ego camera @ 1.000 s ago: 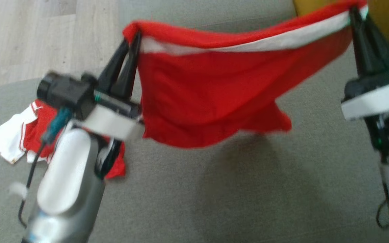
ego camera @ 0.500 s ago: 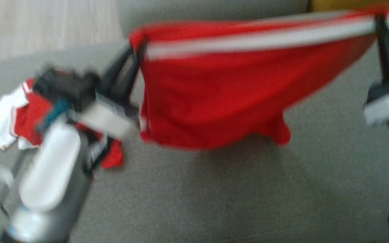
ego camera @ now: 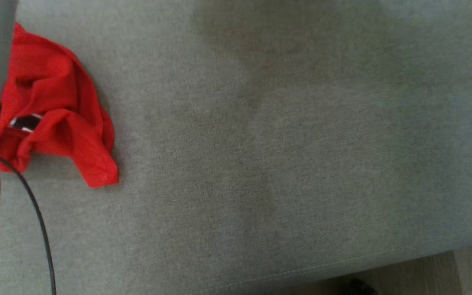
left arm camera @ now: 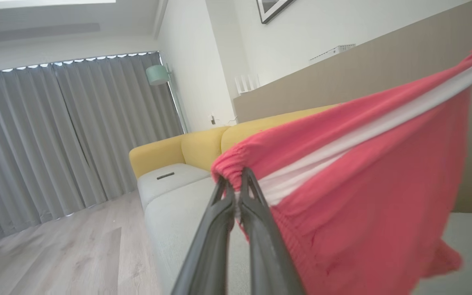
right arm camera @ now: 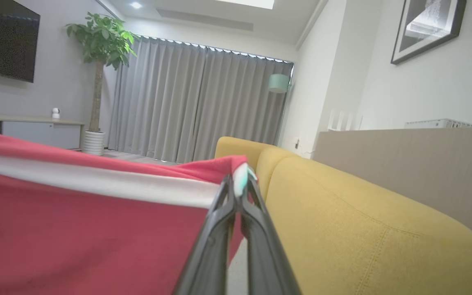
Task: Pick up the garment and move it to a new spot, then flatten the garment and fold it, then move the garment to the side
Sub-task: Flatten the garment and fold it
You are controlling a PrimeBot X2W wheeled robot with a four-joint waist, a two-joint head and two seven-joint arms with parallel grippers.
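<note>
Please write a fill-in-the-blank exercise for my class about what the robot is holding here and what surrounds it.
1. The left gripper and the right gripper are both ____ on the red garment.
2. The stripe along the garment's held edge is ____.
3. The sofa back beside the right gripper is ____.
4. The crumpled red cloth lies on a cushion coloured ____.
Missing words: shut; white; yellow; grey.

Head camera tipped down — grey cushion (ego camera: 260, 164) closer, floor (ego camera: 445, 275) now at bottom
</note>
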